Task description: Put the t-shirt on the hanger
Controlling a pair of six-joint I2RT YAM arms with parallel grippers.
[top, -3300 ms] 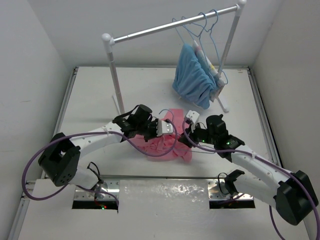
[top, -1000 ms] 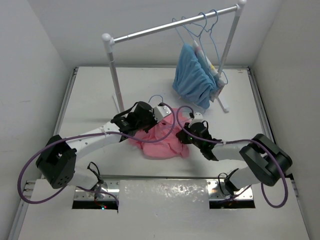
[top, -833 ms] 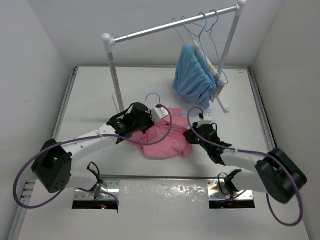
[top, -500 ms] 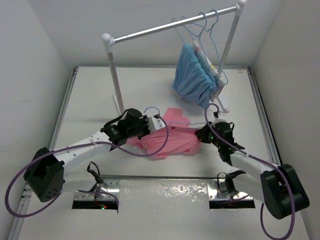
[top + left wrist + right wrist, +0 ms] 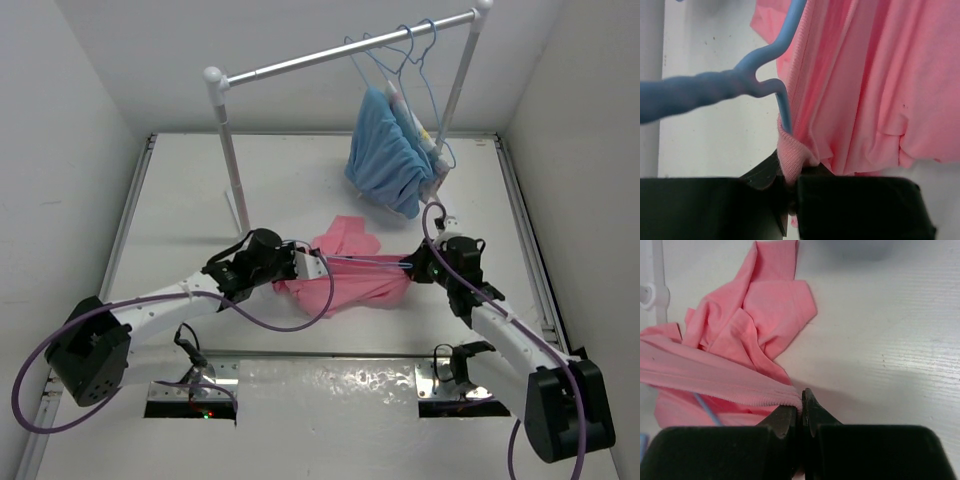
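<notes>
Both grippers are clamped on cloth. The left gripper (image 5: 303,266) pinches a rolled fold of the t-shirt (image 5: 345,285) edge, and the right gripper (image 5: 413,270) nips the opposite edge. The shirt hangs taut between them just above the table (image 5: 200,190), mid-table and in front of the rail (image 5: 340,55).

The hanger (image 5: 710,92) lies with one wire running into the cloth right beside the left pinch. In the right wrist view a short blue length shows under the pink.

My reading is that the stretch holds the opening wide so that the wire can seat inside. How much of the hanger is inside, I cannot tell. One sleeve lies slack on the table behind.

The blue garment (image 5: 385,165) hangs well apart.
</notes>
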